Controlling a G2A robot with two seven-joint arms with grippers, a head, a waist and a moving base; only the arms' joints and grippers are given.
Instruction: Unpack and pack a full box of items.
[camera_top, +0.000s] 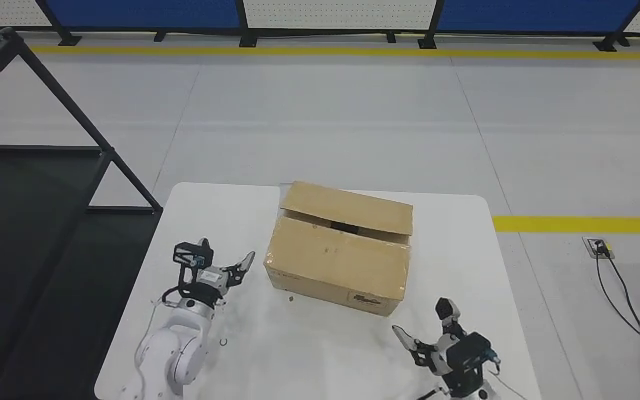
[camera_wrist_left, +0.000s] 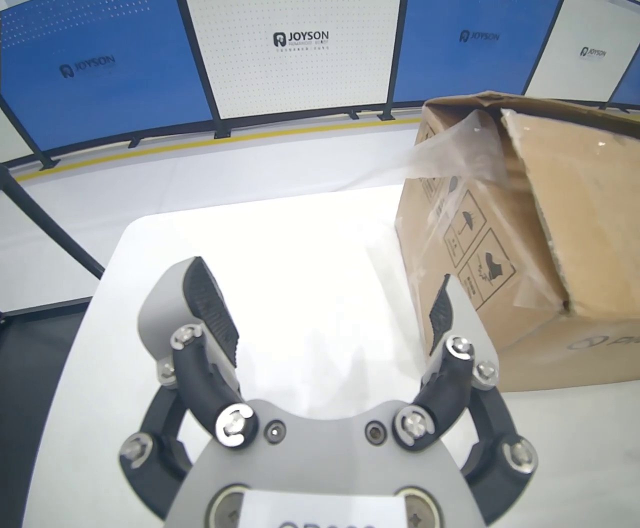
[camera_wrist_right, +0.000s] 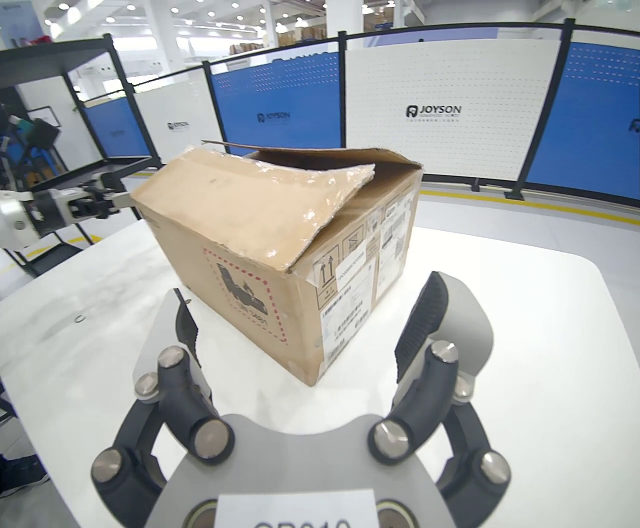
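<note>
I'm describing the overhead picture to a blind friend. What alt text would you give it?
A brown cardboard box, its top flaps slightly ajar, sits in the middle of a white table. The left claw and the right claw are open and empty, one at either side, neither touching the box.

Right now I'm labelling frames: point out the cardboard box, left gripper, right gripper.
cardboard box (camera_top: 335, 250), top view, near top flap.
left gripper (camera_wrist_left: 320, 271), left wrist view, between fingertips.
right gripper (camera_wrist_right: 306, 286), right wrist view, between fingertips.
</note>
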